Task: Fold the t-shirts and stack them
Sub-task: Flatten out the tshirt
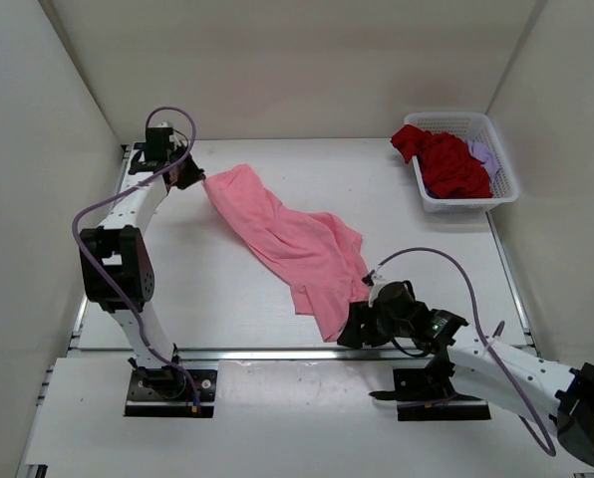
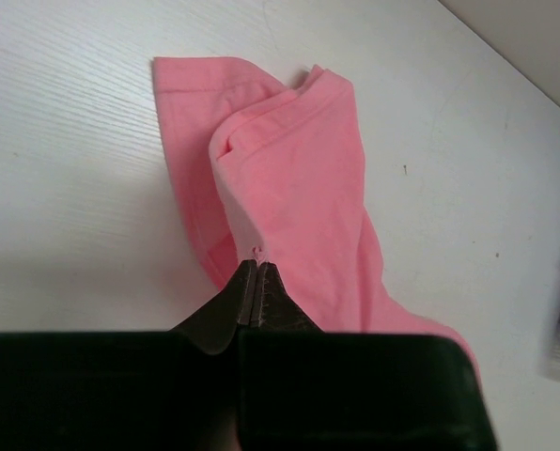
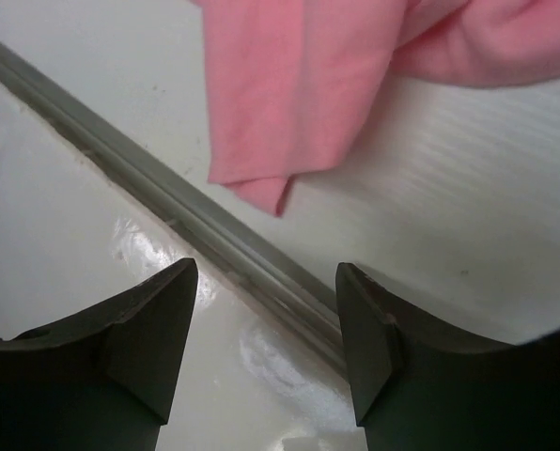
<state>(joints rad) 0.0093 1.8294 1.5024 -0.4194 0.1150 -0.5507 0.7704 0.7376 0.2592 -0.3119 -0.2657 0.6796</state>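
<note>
The left gripper (image 2: 255,268) is pinched closed on an edge of the pink t-shirt (image 2: 299,188), with the cloth caught right at its tips and running away ahead of it in a loose, creased band across the table (image 2: 73,188). The right gripper (image 3: 266,274) stands wide with nothing between its fingers. A hem corner of the same shirt lies just ahead of it, flat on the table beyond the metal rail (image 3: 214,235) that crosses in front of the fingertips. From above, the shirt lies as a twisted diagonal strip between the two grippers. Well beyond the right gripper, in the far corner, the white mesh basket (image 1: 504,169) holds the dark red t-shirt (image 1: 446,164), with the lavender t-shirt (image 1: 483,152) tucked just behind it. The cloth looks light, thin and limp, so it will probably sag, bunch and drag rather than keep any shape. A hold is best taken at a hem corner or a shoulder seam, with two corners held at once to spread it flat. No brand, label or writing can be read on anything
</note>
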